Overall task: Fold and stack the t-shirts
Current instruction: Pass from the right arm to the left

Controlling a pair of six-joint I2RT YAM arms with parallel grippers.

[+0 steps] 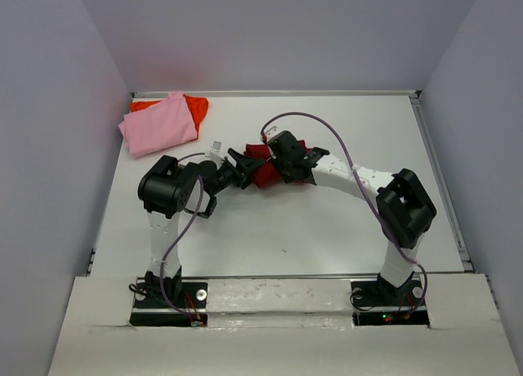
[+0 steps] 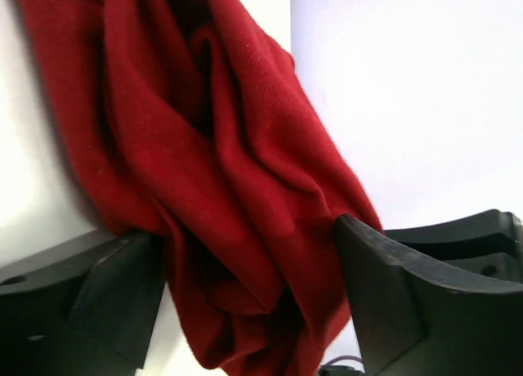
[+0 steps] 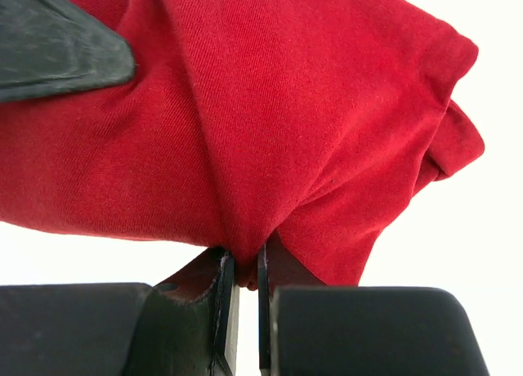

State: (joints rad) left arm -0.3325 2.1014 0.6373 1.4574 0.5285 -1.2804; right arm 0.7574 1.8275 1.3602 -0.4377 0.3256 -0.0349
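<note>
The dark crimson t-shirt point(image 1: 263, 173) is bunched up at the table's middle, between my two grippers. My right gripper point(image 1: 284, 168) is shut on a pinch of its cloth, seen close in the right wrist view point(image 3: 245, 266) with the shirt point(image 3: 270, 114) above the jaws. My left gripper point(image 1: 243, 165) is open, its fingers wide apart with folds of the crimson shirt point(image 2: 212, 172) hanging between them point(image 2: 253, 261). The light pink t-shirt point(image 1: 159, 124) lies folded at the far left on the orange-red t-shirt point(image 1: 197, 106), of which only an edge shows.
The white table point(image 1: 310, 237) is enclosed by grey walls at the back and both sides. A raised rim point(image 1: 441, 180) runs along the right edge. Purple cables loop over both arms. One left finger point(image 3: 57, 45) shows at the top left of the right wrist view.
</note>
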